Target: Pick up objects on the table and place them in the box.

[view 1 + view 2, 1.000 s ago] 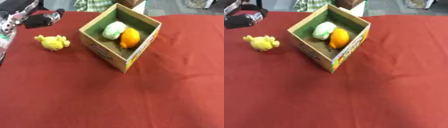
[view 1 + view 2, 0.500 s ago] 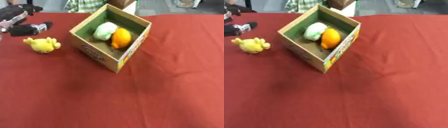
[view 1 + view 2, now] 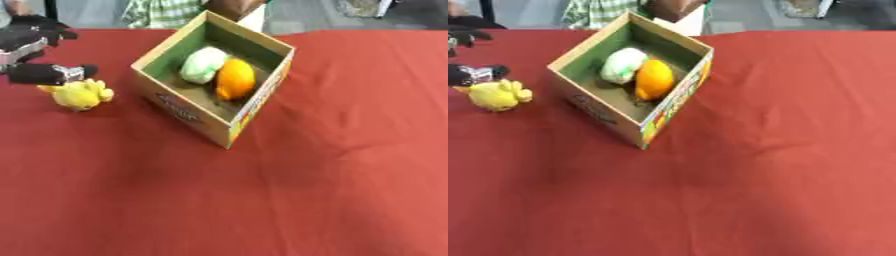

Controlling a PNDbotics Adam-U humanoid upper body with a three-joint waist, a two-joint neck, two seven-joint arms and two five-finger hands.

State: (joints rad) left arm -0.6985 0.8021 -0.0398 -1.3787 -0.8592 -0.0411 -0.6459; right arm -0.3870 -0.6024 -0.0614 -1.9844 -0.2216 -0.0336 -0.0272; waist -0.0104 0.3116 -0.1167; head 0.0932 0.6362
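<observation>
Crowding yellow toy [image 3: 80, 95] (seemingly): robot hand [image 3: 39, 72].

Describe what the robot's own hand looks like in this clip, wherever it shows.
Only the left hand shows, at the upper left edge of both eye views. It is mostly black, with chunky fingers and a silver-grey metallic section on the nearest finger and on the part behind it. No cables or markings can be made out. The right hand appears in neither view.
</observation>
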